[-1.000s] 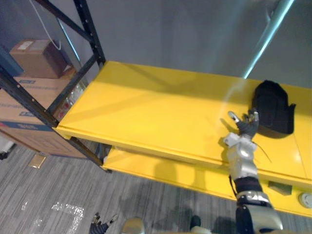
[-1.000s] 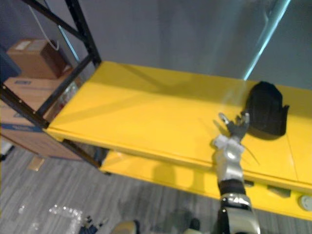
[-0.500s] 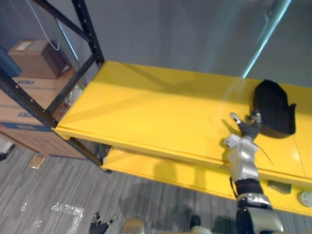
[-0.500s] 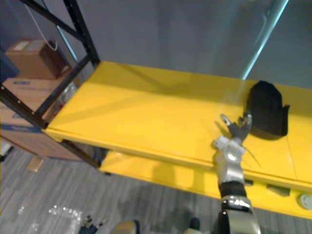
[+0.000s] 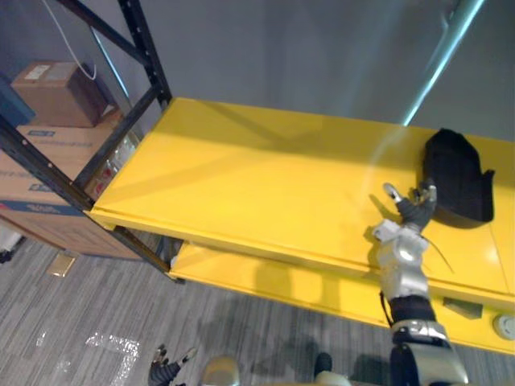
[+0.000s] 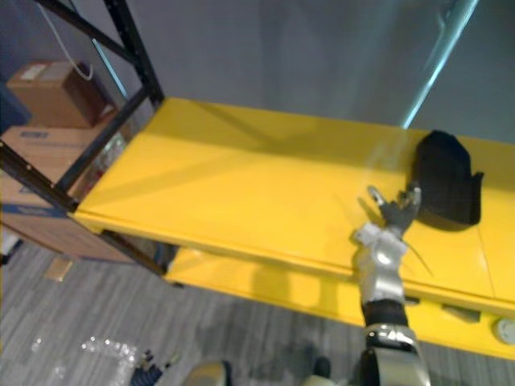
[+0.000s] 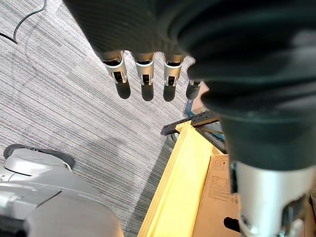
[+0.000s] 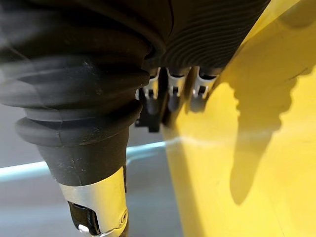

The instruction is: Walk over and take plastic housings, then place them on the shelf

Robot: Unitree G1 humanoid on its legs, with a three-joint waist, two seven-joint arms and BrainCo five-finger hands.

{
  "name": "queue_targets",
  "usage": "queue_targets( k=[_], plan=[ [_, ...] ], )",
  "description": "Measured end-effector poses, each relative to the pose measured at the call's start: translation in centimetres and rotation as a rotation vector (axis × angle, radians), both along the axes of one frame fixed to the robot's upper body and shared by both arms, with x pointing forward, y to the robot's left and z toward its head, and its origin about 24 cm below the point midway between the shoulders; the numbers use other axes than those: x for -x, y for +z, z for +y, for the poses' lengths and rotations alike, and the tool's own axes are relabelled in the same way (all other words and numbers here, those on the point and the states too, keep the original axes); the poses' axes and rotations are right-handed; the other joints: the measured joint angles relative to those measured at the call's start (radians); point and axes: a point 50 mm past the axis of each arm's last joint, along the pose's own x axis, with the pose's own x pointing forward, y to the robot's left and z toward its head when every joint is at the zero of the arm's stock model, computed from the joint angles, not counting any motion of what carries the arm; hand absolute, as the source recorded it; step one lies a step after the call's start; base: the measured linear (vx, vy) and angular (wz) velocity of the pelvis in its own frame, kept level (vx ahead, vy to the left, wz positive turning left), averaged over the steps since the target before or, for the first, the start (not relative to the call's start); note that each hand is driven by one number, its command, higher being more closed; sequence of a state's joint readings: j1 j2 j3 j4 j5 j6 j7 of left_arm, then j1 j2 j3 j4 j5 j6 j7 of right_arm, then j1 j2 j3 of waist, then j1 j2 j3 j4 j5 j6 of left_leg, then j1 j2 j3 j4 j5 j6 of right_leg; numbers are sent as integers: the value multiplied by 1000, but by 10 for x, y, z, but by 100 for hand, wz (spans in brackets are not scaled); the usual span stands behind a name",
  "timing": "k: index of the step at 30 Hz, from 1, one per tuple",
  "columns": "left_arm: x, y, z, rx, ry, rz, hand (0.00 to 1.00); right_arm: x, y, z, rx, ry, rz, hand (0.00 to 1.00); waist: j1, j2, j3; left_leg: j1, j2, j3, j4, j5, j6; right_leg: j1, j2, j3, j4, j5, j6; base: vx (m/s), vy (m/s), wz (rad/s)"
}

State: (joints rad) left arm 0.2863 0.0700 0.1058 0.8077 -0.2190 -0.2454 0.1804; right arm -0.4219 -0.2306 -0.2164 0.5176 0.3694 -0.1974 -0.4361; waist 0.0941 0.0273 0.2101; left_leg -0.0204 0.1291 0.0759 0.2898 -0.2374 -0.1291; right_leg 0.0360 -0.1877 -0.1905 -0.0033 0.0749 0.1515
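Right hand (image 5: 411, 212) hovers above yellow shelf (image 5: 241, 177), fingers spread, beside black housing (image 5: 459, 175); left hand (image 7: 144, 69) hangs relaxed.

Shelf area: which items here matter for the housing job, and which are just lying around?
Job:
- black plastic housing, lying on the top shelf
- yellow top shelf
- right hand, open, beside the housing
- left hand, open, hanging above the floor

Lying about:
- cardboard boxes beside the rack
- small white round item on the lower shelf
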Motion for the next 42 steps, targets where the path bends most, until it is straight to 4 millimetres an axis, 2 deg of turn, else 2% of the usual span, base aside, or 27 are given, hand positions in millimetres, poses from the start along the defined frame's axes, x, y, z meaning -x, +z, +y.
queue_targets(
  k=[4,8,10,14,17,21,23,24,28,30,32,36,39,42],
  plan=[
    [0,0,0,0,0,0,0,1,-2,0,3,15,2,0,0,0,0,0,0,-1,2,0,0,0,0,0,3,-1,1,0,0,0],
    [0,0,0,0,-1,-1,0,-1,2,6,34,137,-43,0,-1,0,0,-1,1,-1,4,0,0,-1,0,1,4,-2,3,0,0,0],
    [0,0,0,1,0,-1,0,0,11,13,72,233,-101,0,-2,0,0,-3,1,-1,4,0,0,-2,0,1,4,-2,3,0,0,0],
    [0,1,3,0,11,-3,0,2,42,42,203,521,-259,0,-10,-5,2,-8,1,-4,2,-1,1,-4,4,-2,2,-3,4,2,-4,2],
    [4,1,11,-15,45,2,0,8,64,62,277,640,-396,0,-19,-28,6,-16,9,-9,9,-5,-2,-4,12,-5,-3,-3,4,7,-6,4],
    [7,2,16,-36,59,5,0,30,87,63,367,580,-533,0,-18,-53,-5,-13,20,8,12,-15,-8,-3,26,4,-7,-3,2,15,3,-7],
    [6,4,18,-49,73,-11,0,46,95,56,417,510,-578,0,-21,-62,-10,-4,27,25,13,-22,-10,-5,34,21,-9,-4,1,43,18,-26],
    [6,5,20,-62,91,-21,0,58,96,46,444,441,-585,0,-28,-69,-15,6,31,41,7,-25,-11,-6,37,35,-10,-4,0,27,4,-26],
    [0,10,22,-103,114,-69,0,89,79,7,473,224,-480,0,-68,-89,-30,26,42,94,-5,-33,-14,-26,47,87,-10,-5,-1,27,4,-42],
    [-10,16,21,-123,125,-120,0,112,54,-12,442,150,-362,0,-96,-89,-39,40,50,129,-9,-40,-19,-37,56,120,-8,-5,-2,31,3,-40],
    [-21,21,20,-133,128,-159,0,128,37,-20,399,111,-292,0,-122,-85,-41,63,55,153,-20,-41,-20,-37,62,143,-8,-4,-2,33,2,-37],
    [-50,36,11,-134,119,-274,0,157,9,-21,301,23,-200,0,-163,-64,-59,92,56,193,-39,-42,-22,-41,67,176,-8,-2,-4,13,11,-28],
    [-62,43,0,-124,63,-320,0,171,-10,-17,238,-48,-122,0,-163,-53,-71,94,56,207,-41,-42,-22,-52,68,190,-7,0,-4,-8,13,-12],
    [-65,45,-14,-101,1,-333,0,182,-30,-9,217,-111,-39,0,-165,-46,-74,94,55,209,-42,-41,-22,-54,68,193,-7,1,-4,-4,2,-3]
  ],
)
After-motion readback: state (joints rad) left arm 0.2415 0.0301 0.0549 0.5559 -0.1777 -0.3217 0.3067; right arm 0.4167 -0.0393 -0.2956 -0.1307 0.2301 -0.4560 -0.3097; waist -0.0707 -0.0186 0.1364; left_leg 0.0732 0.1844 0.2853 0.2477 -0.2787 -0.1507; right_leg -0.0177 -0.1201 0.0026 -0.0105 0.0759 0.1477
